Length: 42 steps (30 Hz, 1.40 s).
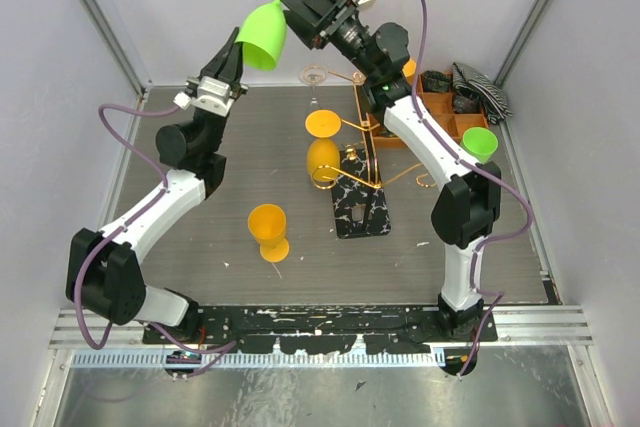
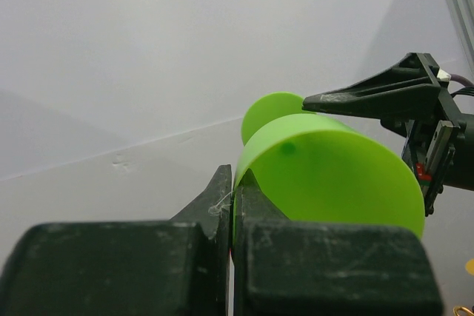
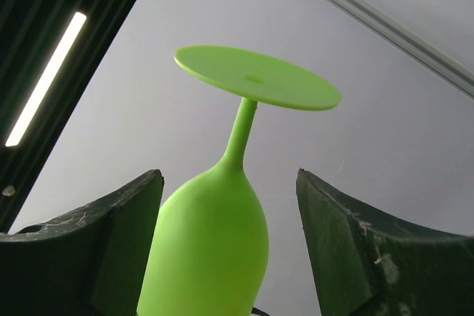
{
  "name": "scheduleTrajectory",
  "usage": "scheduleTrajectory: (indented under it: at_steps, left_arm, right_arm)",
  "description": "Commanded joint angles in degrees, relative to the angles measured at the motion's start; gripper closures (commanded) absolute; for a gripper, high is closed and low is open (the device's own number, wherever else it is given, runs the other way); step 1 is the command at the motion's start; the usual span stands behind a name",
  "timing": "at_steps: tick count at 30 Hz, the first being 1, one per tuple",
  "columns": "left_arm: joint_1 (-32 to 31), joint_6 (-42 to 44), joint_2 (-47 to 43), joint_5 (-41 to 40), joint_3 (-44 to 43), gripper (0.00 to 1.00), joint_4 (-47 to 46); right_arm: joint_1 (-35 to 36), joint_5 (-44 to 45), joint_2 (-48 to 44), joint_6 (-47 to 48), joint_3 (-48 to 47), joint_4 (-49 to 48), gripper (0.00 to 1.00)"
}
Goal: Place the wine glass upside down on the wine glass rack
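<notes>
Standing nearest, upright on grey table [image 1: 330,267]: orange plastic wine glass [image 1: 268,230]. Beyond: gold wire wine glass rack [image 1: 352,162] on marbled base, bearing a second orange glass [image 1: 323,157]. Farthest, raised high: bright green plastic wine glass [image 1: 265,35], foot uppermost, rim pinched tight in left gripper [image 1: 238,47]. Right gripper [image 3: 229,197] spread either side of bowl, not touching. Recommended: clamp squarely near the stem before freeing the rim; keep foot level.

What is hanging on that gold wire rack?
One orange wine glass and one clear one, foot up, on the wine glass rack. The right arm covers the rack's far side, so anything there is hidden.
</notes>
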<state>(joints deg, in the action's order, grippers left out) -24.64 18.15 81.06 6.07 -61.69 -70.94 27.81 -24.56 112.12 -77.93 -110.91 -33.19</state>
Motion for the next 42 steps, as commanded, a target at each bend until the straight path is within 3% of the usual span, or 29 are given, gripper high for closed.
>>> scheduleTrajectory:
  at_steps: [1,27,34,37,42]
  left_arm:
    - [-0.1,0.6,0.4,0.0,-0.9,1.00,-3.4]
    - [-0.1,0.6,2.2,0.2,-2.4,1.00,-1.9]
    - [-0.1,0.2,2.9,-0.3,-2.8,0.97,-1.7]
    - [-0.2,0.0,2.6,-0.2,-2.4,0.85,-1.6]
    - [-0.1,0.4,1.6,1.9,-0.6,0.38,-0.1]
  right_arm:
    - [0.4,2.0,1.0,-0.2,-4.5,-4.4,0.23]
    - [0.5,0.6,4.3,-0.4,-7.7,-6.5,0.61]
    - [0.5,0.5,4.5,0.4,-7.6,-6.6,0.79]
    - [0.5,0.8,4.2,2.6,-7.9,-5.8,0.89]
    - [0.0,1.4,3.1,9.9,-9.6,-2.0,0.96]
